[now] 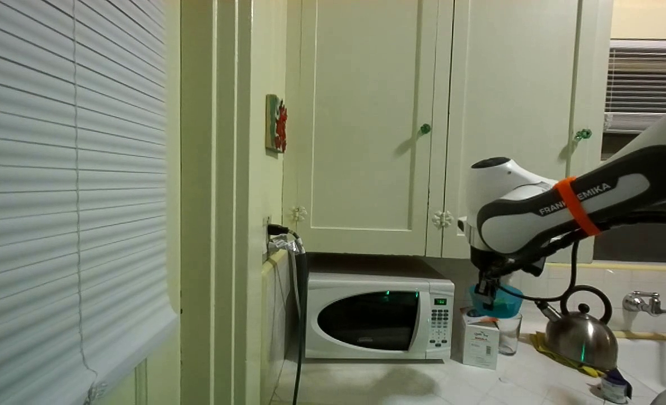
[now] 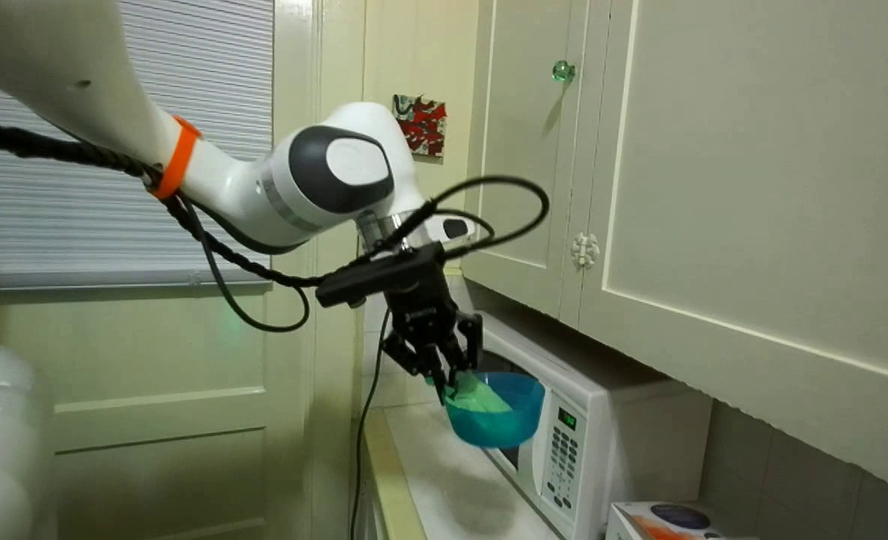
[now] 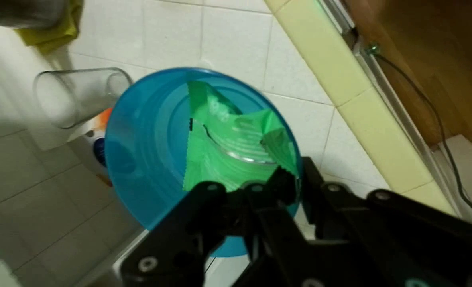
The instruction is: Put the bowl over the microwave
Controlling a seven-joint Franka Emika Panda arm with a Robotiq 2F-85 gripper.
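- The small, shallow, round teal plastic bowl (image 2: 500, 426) hangs in the air above the white-tiled worktop (image 1: 333, 388); being round, it has no long axis to line up.
- A crinkled green plastic packet (image 3: 228, 147) lies inside it.
- The jaws of the black gripper (image 3: 298, 184) are narrow, closed on the bowl's near rim from inside and outside; whether they pinch the packet too, the views leave unclear.
- From the jaws, the bowl reaches toward the far side, so on a move that way it would lead and the gripper trail.
- Facing its door, the white boxy microwave (image 1: 379, 318) stands left of the bowl, apart from it; the bowl looks lower than the microwave's top.
- Pale painted cabinets (image 1: 367, 140) hang above, leaving a low slot. The move likely calls for a lift, then left and far; the gripper risks catching the cabinets' lower edge.
- Right of the microwave stand a white carton (image 1: 481, 346) and a clear glass tumbler (image 1: 511, 336).
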